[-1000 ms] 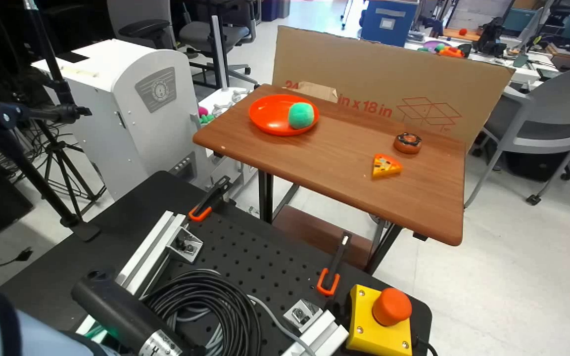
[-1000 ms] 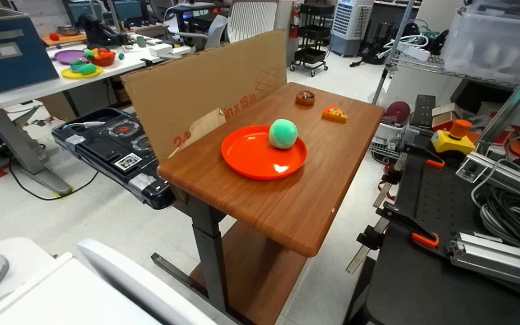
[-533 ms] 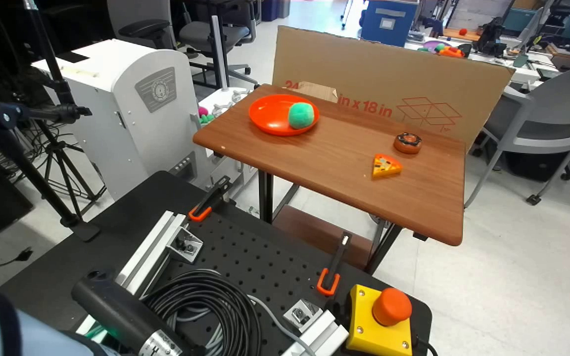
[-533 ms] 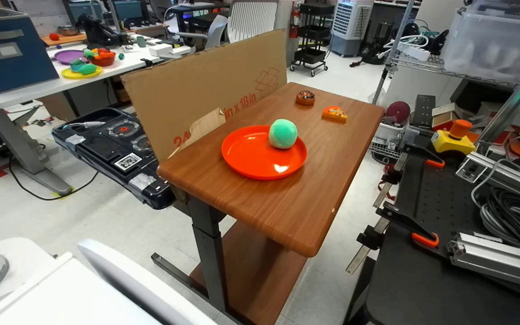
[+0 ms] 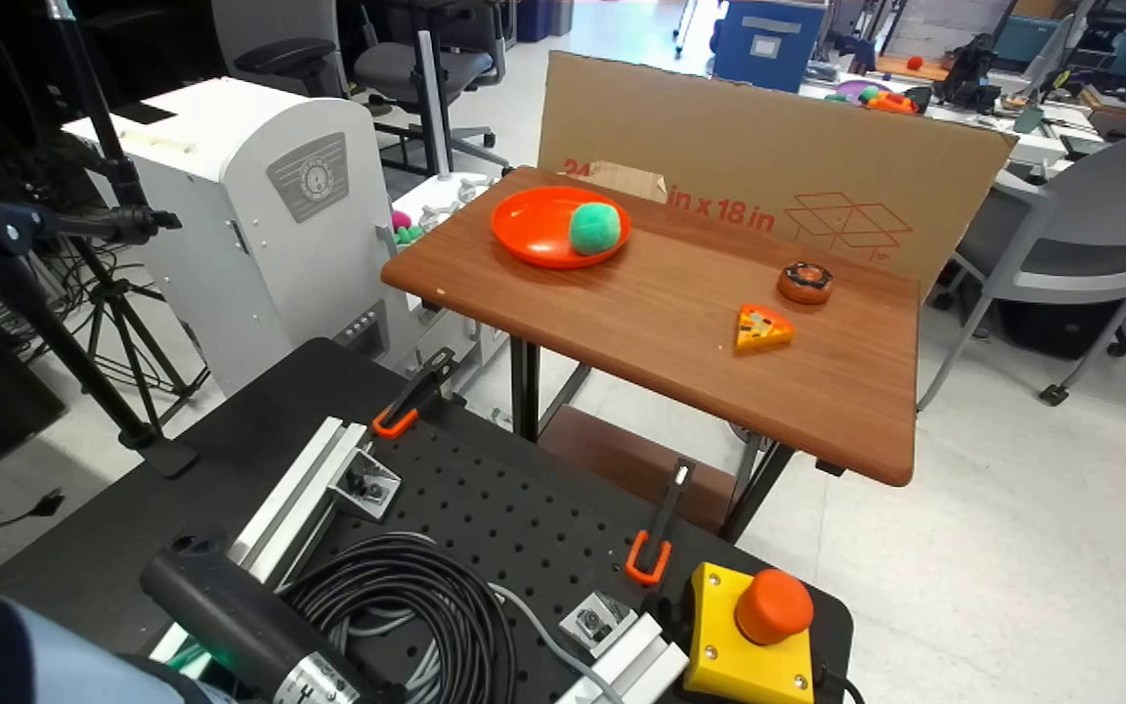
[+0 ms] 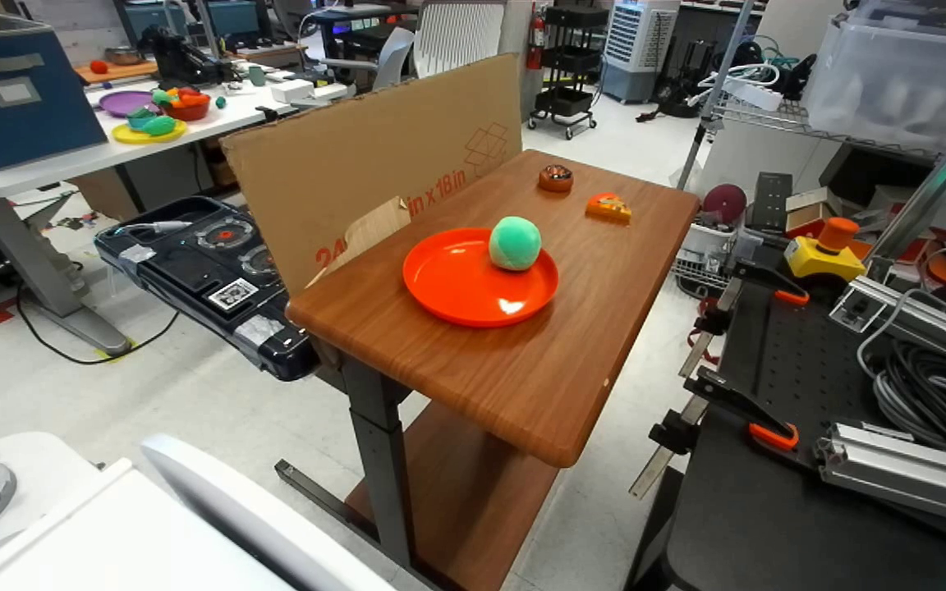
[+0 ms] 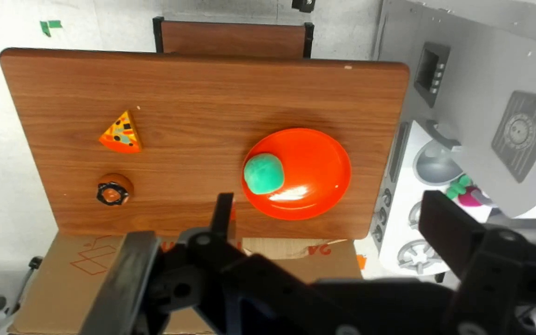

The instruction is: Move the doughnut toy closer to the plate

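Standing wide apart low in the wrist view: the fingers (image 7: 452, 232) of the gripper (image 7: 328, 214), released. Nearest in an exterior view is the black bench (image 5: 280, 411), bearing a coil of cable (image 5: 473, 606), a yellow box (image 5: 754, 675) with an orange button (image 5: 775, 606) on top, and two clamps (image 5: 659, 528) at its far edge. Brown table (image 5: 661, 303) comes next, apart from the bench. On it, the pizza slice (image 5: 763, 330) lies toward the bench side. Doughnut (image 5: 804, 286) is just behind, flat, dark icing up, near the slice, not touching. It sits between the slice and the cardboard (image 5: 700, 137). Plate (image 5: 529, 220) is at the opposite end of the table, well apart from the doughnut. Green ball (image 5: 594, 229) rests in the plate, on the side toward the doughnut, in both exterior views. Cardboard stands upright along the table's far edge, red print facing the plate side. Past that: a blue box (image 5: 766, 49) and a grey chair (image 5: 1076, 279).
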